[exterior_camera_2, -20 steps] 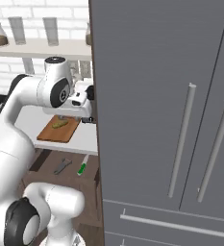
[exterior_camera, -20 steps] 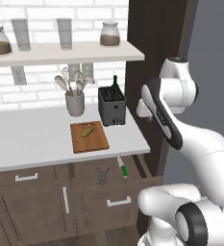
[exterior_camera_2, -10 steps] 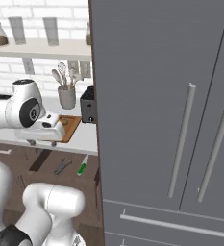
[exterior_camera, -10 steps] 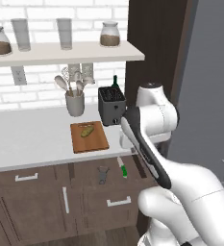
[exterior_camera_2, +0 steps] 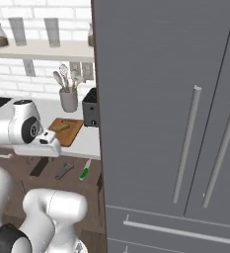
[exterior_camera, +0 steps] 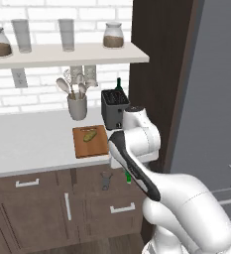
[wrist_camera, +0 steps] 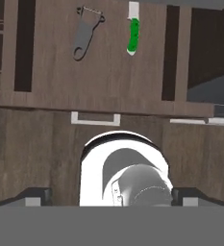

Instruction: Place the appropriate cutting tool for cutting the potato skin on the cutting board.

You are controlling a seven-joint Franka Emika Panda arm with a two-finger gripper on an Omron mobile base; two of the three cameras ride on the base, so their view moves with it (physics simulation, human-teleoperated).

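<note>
The cutting tool [wrist_camera: 87, 31], a small dark grey peeler, lies in the open drawer under the counter, left of a green-handled knife [wrist_camera: 133, 33]. My gripper [wrist_camera: 113, 196] is open and empty, its fingertips [wrist_camera: 35, 195] set wide apart, well short of the drawer. From the right base the peeler [exterior_camera_2: 63, 171] and knife [exterior_camera_2: 84, 170] lie in the drawer, with the hand low in front of it, just left of the peeler. On the counter above, the potato [exterior_camera: 89, 135] rests on the reddish-brown cutting board [exterior_camera: 92, 148].
A dark toaster [exterior_camera: 114, 108] stands right behind the board and a grey utensil crock [exterior_camera: 77, 106] sits to its left. The open drawer's front carries a pale handle [wrist_camera: 95, 117]. A tall grey fridge [exterior_camera_2: 175, 113] walls off the right side.
The arm has swung down from beside the toaster to low in front of the open drawer. The jaws have spread wide.
</note>
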